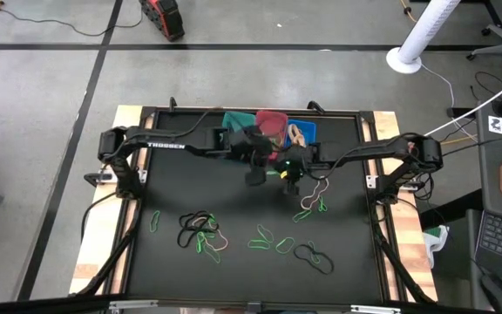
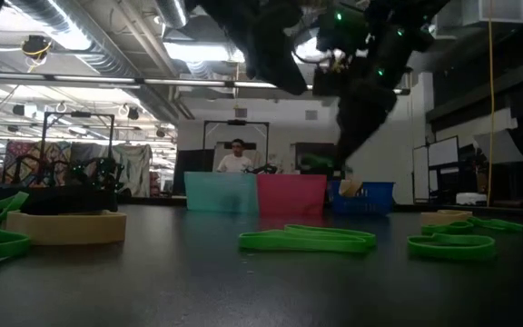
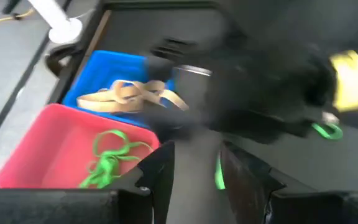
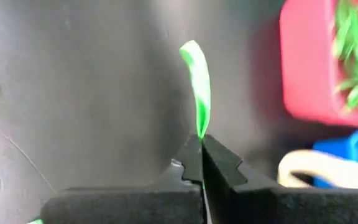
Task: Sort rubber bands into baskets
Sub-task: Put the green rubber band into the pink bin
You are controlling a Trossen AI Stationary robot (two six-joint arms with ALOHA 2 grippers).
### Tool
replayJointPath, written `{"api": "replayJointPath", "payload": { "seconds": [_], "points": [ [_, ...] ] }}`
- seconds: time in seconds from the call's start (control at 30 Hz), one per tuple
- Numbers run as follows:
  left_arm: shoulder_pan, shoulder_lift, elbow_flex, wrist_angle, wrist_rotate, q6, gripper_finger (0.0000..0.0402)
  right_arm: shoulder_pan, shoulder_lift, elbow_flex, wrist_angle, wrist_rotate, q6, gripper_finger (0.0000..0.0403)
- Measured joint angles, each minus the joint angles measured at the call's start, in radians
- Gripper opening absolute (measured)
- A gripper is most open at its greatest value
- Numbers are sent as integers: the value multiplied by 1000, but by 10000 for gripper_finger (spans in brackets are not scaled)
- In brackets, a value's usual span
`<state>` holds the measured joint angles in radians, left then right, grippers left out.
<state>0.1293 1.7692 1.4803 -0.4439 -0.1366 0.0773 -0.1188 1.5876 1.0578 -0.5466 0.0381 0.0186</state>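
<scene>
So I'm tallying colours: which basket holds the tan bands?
The blue basket; the red one beside it holds green bands.

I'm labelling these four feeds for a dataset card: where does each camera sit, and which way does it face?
High view: overhead, straight down on the table; both arms show.
Low view: table height, level toward the room; arms descend from above.
Left wrist view: on the left arm, behind the left gripper, toward the baskets.
Right wrist view: on the right arm, behind the right gripper, pinching a green rubber band.
Shared: both wrist views show the red basket and blue basket.
</scene>
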Motion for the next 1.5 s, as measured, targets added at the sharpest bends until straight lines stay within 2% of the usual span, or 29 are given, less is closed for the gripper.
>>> {"api": "replayJointPath", "payload": {
  "seconds": [0.27, 0.43, 0.73, 0.9, 1.23, 1.5],
  "points": [
    [-80, -46, 0, -138, -1, -6, 127, -2, -1, 99, -2, 72, -103, 2],
    [-122, -59, 0, -198, -1, -75, 127, -35, -1, 130, 12, 122, -173, 2],
    [-203, -55, 0, -248, -1, -93, 127, -181, 0, 130, 84, 128, -334, 3],
    [-238, -55, 0, -247, -1, -110, 127, -258, 1, 130, 141, 127, -341, 3],
    [-344, -54, 0, -194, -2, -286, 127, -363, 1, 130, 185, -33, -340, 3],
    [-440, -10, -1, -168, -4, -416, 127, -366, 1, 130, 187, -100, -339, 3]
  ]
}}
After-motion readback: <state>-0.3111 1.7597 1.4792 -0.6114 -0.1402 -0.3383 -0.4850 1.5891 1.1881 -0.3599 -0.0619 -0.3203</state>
